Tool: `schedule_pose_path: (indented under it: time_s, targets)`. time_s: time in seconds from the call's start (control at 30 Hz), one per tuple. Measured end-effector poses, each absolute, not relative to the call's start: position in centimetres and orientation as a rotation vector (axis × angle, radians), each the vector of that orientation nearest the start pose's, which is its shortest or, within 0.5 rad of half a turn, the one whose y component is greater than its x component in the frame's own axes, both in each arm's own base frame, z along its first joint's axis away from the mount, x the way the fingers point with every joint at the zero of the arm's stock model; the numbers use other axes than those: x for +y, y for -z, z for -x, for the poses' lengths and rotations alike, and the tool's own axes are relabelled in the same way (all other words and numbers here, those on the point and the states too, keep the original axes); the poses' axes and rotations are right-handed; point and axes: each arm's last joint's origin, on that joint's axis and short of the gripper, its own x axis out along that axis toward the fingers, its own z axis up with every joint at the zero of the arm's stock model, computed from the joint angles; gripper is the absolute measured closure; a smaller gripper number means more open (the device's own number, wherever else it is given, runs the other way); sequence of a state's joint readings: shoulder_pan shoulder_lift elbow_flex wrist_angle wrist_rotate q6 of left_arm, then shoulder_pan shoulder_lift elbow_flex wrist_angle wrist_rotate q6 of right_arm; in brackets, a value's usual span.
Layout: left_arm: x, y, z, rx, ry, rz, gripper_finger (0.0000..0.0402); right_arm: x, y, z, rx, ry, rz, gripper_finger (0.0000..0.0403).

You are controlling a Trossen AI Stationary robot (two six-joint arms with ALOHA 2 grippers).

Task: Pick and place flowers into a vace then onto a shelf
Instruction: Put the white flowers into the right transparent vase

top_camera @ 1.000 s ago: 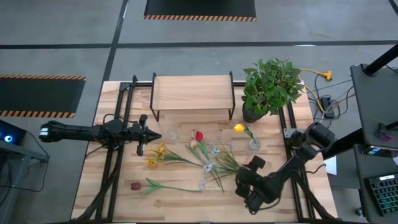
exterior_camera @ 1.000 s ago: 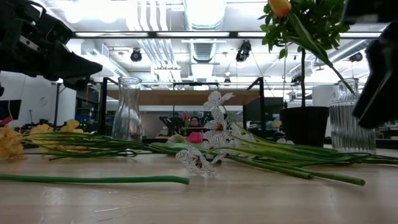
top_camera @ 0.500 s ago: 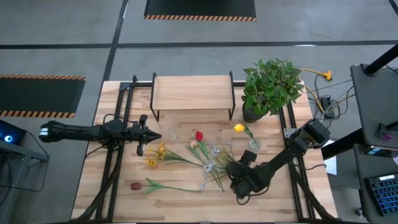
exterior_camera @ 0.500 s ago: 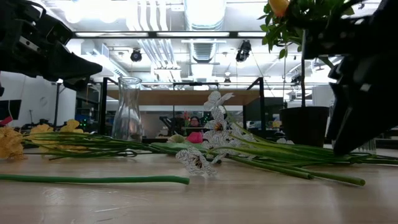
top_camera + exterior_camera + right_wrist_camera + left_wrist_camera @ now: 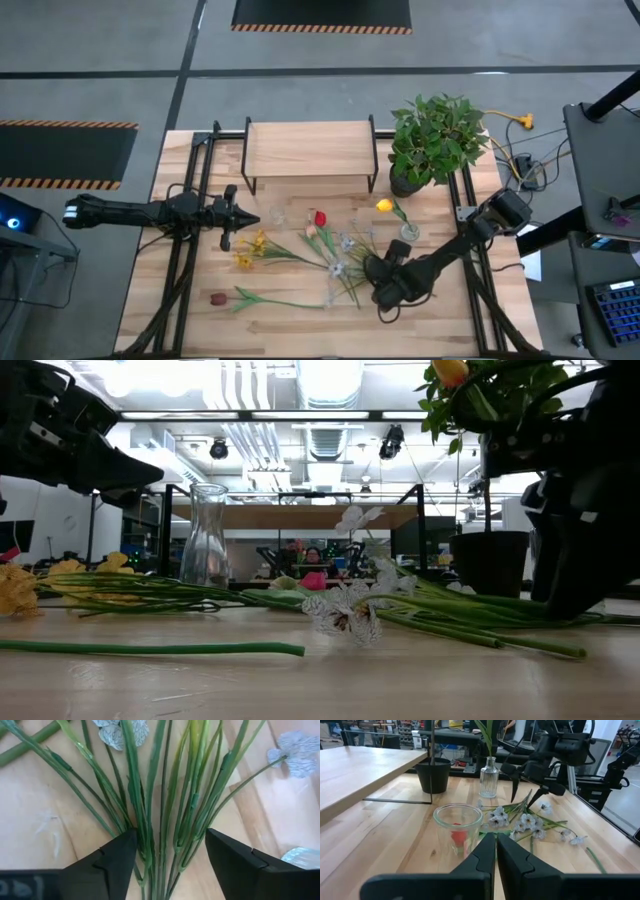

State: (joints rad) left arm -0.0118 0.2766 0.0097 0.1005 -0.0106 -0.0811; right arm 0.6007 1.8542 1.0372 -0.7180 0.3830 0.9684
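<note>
Scene: flowers (image 5: 330, 258) lie loose across the middle of the wooden table (image 5: 455, 320), in front of the empty shelf (image 5: 310, 150).

Right gripper (image 5: 167, 852): down among the green stems at the right end of the spread, fingers set wide with a sheaf of stalks running between them; nothing lifted.

Left gripper (image 5: 496, 851): fingers pressed together, holding nothing, hovering just short of the clear glass jar (image 5: 458, 827) on the left half of the table.

Vases: the jar stands empty near the shelf's front legs; a ribbed glass vase (image 5: 409, 232) to the right already carries a yellow flower (image 5: 384, 206) and stands beside the potted plant (image 5: 435, 140).

Other blooms: a yellow cluster (image 5: 250, 250) and a dark maroon flower (image 5: 218, 298) lie to the left, a red one (image 5: 320, 218) nearer the shelf, pale sprays (image 5: 350, 605) in the middle.

Stage, as judged: flowers remain to be gathered, and no vase is on the shelf.

Risk: several stems sit between the wide fingers, so closing now could grab a bunch, not one, and drag tangled neighbours along.

Risk: thin stalks may be crushed, or slide out through a loose pinch.

Risk: the ribbed vase stands near the right arm, and a swing could topple it.
</note>
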Motion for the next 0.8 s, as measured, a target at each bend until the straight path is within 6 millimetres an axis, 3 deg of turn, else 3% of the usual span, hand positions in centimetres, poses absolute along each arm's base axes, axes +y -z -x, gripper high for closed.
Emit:
schedule_pose_path:
  time_s: [0.5,0.67,0.8]
  targets:
    - [-0.1,-15.3,-11.4,0.167,-0.006,0.079,0.0402,16.9,-12.5,-25.9,1.322,0.41,-0.133,0.0376]
    - [-0.1,-15.3,-11.4,0.168,-0.006,0.079,0.0402,17.4,-13.4,-26.0,1.322,0.355,-0.105,0.0388]
    - [-0.1,-15.3,-11.3,0.171,-0.006,0.079,0.0402,17.9,-15.2,-25.5,1.283,0.3,-0.129,0.0389]
